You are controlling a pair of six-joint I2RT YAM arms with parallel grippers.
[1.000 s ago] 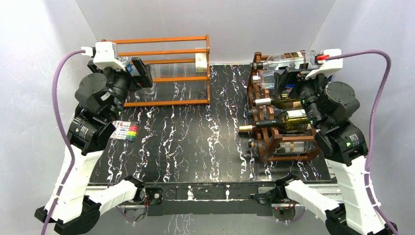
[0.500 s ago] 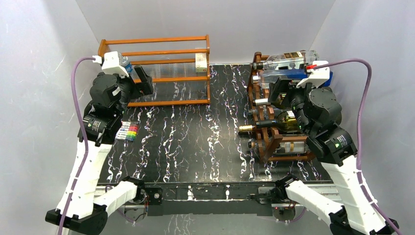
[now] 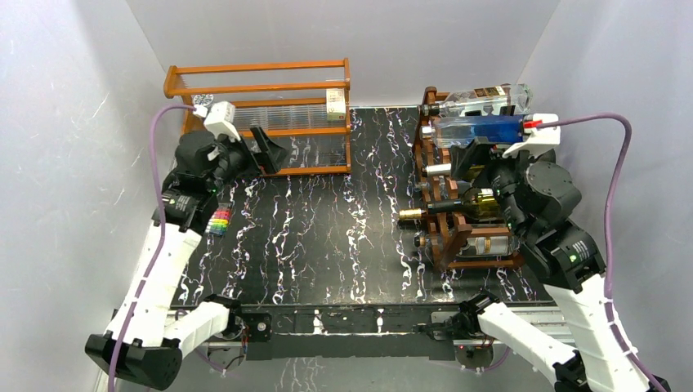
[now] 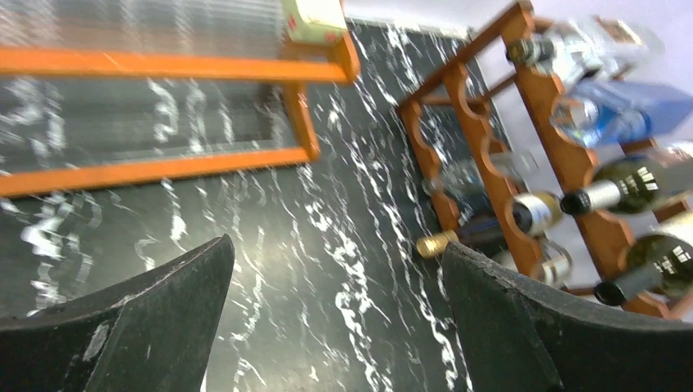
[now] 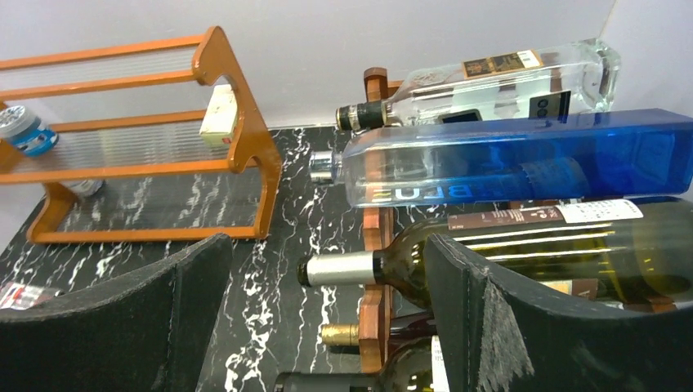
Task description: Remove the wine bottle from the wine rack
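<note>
Top external view, near to far: a marker pack lies at 9 o'clock on the table, beside the left arm. The wine rack stands at 3 o'clock, with bottles lying in its tiers, necks toward 9 o'clock. A gold-capped bottle sits low. The silver-capped wine bottle lies one tier higher. A blue bottle and a clear bottle lie on top. The right tool, jaws wide and holding nothing, hangs just by the wine bottle's shoulder; whether it touches I cannot tell. The left tool, also wide and empty, hovers before the orange shelf at 11 o'clock.
</note>
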